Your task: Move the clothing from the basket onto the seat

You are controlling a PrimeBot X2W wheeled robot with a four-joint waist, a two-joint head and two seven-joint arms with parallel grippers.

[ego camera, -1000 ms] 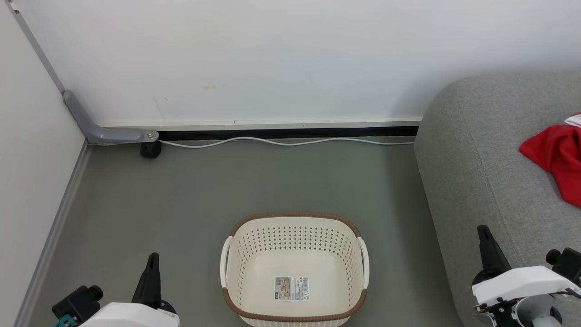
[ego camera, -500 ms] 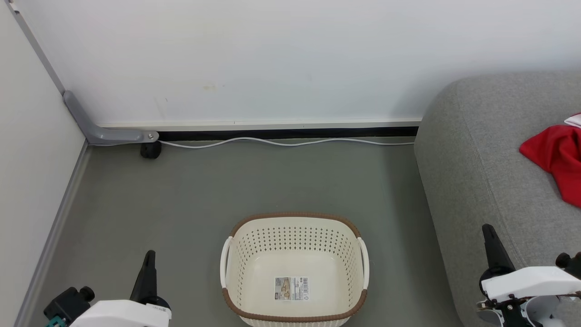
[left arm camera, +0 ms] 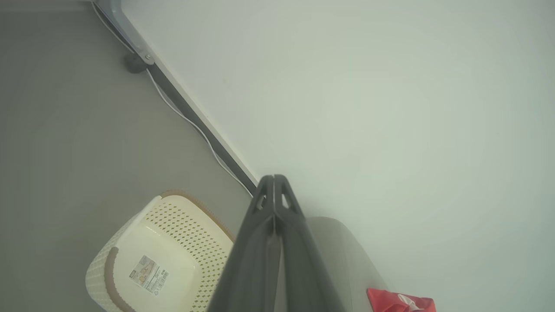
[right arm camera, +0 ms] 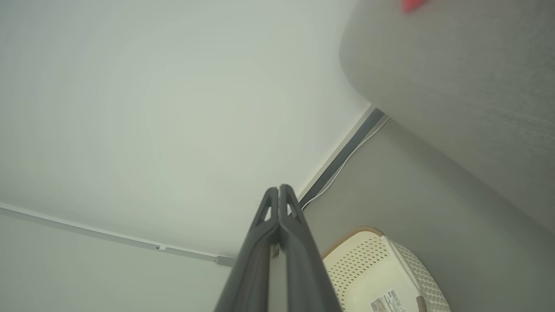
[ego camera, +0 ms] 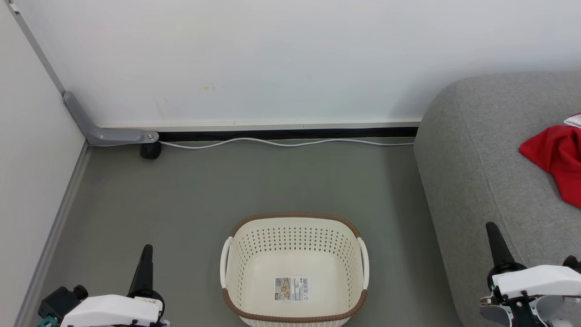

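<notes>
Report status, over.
Left end effector, right end effector shut, empty. Cream perforated plastic basket empty. Red fabric clothing on grey upholstered sofa. White cable, not obstructing.

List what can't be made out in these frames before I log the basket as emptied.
- Bright red fabric clothing on the large grey upholstered sofa: cut by the head view's right edge; garment count unclear.
- Same clothing, right wrist view: a blurred sliver at the top edge.
- Barcode label in the cream perforated plastic basket: print too small to read.
- Basket's near outer wall: below the head view's bottom edge.
</notes>
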